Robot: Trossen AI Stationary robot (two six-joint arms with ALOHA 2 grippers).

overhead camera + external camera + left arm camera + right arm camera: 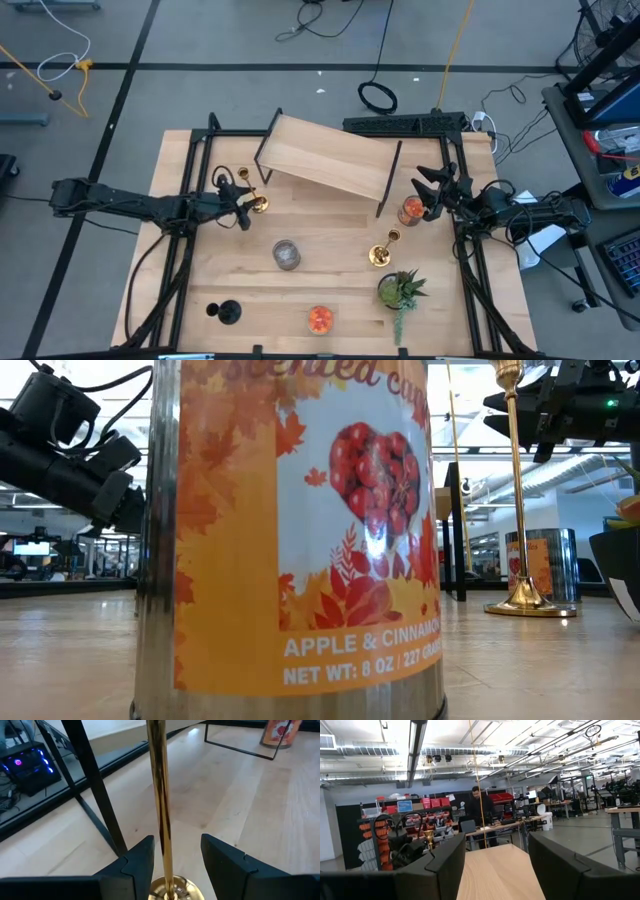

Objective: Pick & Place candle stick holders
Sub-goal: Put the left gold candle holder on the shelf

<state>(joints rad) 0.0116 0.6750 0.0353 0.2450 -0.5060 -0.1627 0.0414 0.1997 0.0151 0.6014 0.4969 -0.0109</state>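
A tall gold candlestick (257, 203) stands on its round base at the table's left. My left gripper (177, 857) is open, with one finger on each side of its slim stem (160, 795), low above the base (175, 891); I see no touch. In the high view this gripper (242, 205) reaches in from the left. A second gold candlestick (384, 251) stands right of centre. A grey cup (287, 254), a short black holder (228, 312) and two orange-red candle tins (320, 318) (411, 211) stand on the table. My right gripper (495, 865) waits open at the right (436, 190), raised, pointing over the shelf.
A wooden shelf riser on black legs (325, 155) stands at the far middle; one of its legs (95, 785) rises just beyond the left candlestick. A green potted plant (400, 290) sits near the right front. A person (479, 805) stands far off in the room.
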